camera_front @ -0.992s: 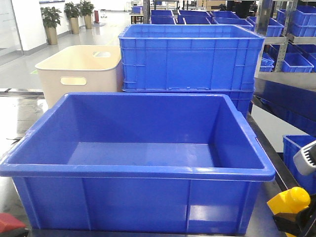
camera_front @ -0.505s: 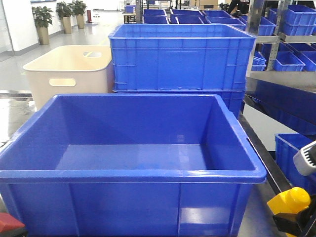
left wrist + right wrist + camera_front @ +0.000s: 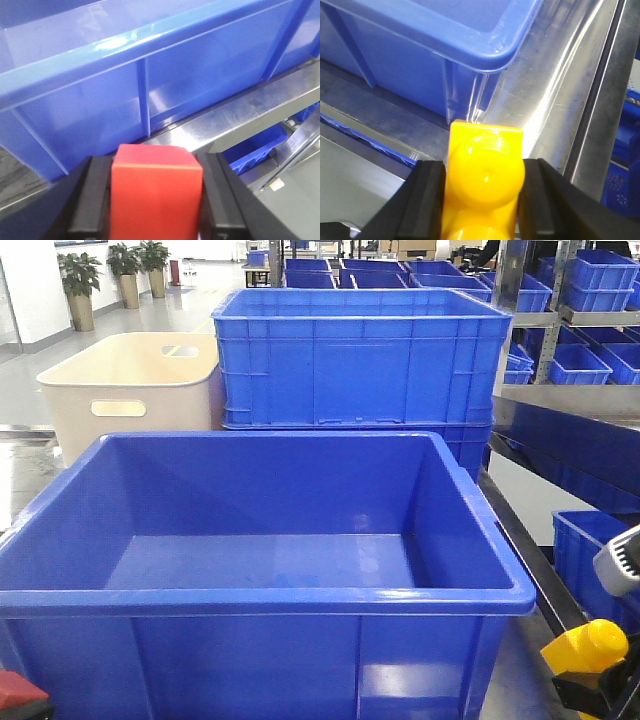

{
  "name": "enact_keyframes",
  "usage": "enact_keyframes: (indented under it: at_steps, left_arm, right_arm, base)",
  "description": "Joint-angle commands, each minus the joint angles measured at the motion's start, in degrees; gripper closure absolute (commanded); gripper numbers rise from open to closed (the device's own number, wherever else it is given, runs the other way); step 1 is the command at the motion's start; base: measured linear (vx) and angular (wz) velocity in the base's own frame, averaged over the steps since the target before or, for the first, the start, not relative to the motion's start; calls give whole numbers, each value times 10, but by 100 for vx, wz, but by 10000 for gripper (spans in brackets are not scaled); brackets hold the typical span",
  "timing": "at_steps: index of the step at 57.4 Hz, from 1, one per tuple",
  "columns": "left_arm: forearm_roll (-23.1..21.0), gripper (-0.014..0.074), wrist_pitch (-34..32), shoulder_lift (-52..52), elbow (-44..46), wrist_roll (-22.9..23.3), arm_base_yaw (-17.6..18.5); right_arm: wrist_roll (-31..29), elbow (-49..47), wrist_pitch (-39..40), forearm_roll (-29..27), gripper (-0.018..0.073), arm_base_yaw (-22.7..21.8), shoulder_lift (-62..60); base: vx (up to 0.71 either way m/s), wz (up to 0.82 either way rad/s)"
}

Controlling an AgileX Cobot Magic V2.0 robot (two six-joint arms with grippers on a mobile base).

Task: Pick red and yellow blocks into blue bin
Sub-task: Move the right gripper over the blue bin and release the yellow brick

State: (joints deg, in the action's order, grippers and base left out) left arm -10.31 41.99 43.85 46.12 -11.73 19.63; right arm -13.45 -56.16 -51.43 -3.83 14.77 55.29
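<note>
Left gripper [image 3: 157,210] is clamped on the red cube [image 3: 156,175], pinching it from both sides — the outer wall of the blue bin [image 3: 100,57] stands just ahead. Right gripper [image 3: 484,205] squeezes the yellow brick [image 3: 486,172] likewise, with the bin's rounded corner just ahead and to its left

red cube [image 3: 156,197] | yellow brick [image 3: 485,175] | bright-blue bin [image 3: 270,597] | beige tub [image 3: 70,405]
</note>
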Motion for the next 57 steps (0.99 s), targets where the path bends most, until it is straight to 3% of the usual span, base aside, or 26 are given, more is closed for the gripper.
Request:
enact_keyframes:
  at_steps: [1, 31, 45, 57]
  left_arm:
    - [-10, 395, -41, -4, 17, 2, 3]
    - [-10, 395, -41, -4, 17, 2, 3]
    - [-10, 395, -41, -4, 17, 2, 3]
    - [-10, 395, -41, -4, 17, 2, 3]
  right_arm:
    - [-1, -16, 37, 1, 315, 1, -7]
    - [-1, -20, 61, -3, 315, 1, -7]
    - [-42, -117, 85, -98, 315, 1, 15]
    - [-103, -234, 85, -164, 315, 1, 123]
  base:
    - [0, 0]
    - [0, 0]
    - [0, 0]
    - [0, 0]
